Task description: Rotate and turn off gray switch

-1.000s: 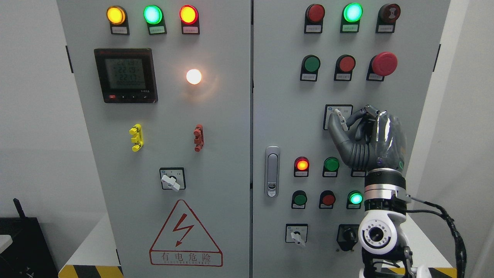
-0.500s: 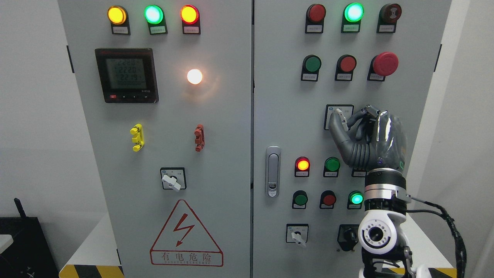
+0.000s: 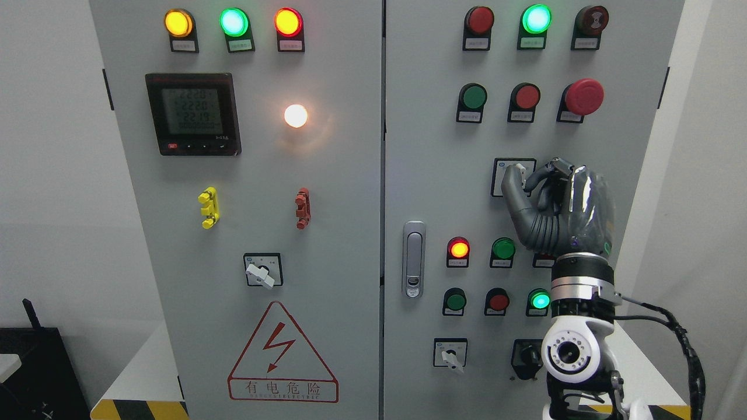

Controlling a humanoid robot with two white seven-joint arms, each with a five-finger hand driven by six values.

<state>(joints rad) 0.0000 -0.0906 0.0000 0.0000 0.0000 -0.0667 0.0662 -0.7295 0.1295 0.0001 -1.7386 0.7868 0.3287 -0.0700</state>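
The gray switch [image 3: 519, 171] is a small pale rotary knob on a square plate [image 3: 503, 167] in the middle of the cabinet's right door. My right hand [image 3: 526, 175] reaches up from the lower right and covers most of it. The thumb [image 3: 512, 185] presses the knob from the left and the curled fingers [image 3: 545, 172] close on it from the right. Only the knob's upper tip shows between them, so its pointing direction is unclear. My left arm is out of view.
Indicator lamps and push buttons surround the hand, with a red mushroom button [image 3: 583, 95] above and a lit green lamp [image 3: 540, 301] below. Two more rotary switches [image 3: 259, 272] [image 3: 449, 354], a black selector [image 3: 527, 353] and the door handle [image 3: 412, 259] sit lower on the cabinet.
The thumb has slid to the right and closed against the knob. The rest of the hand and the arm stay where they were.
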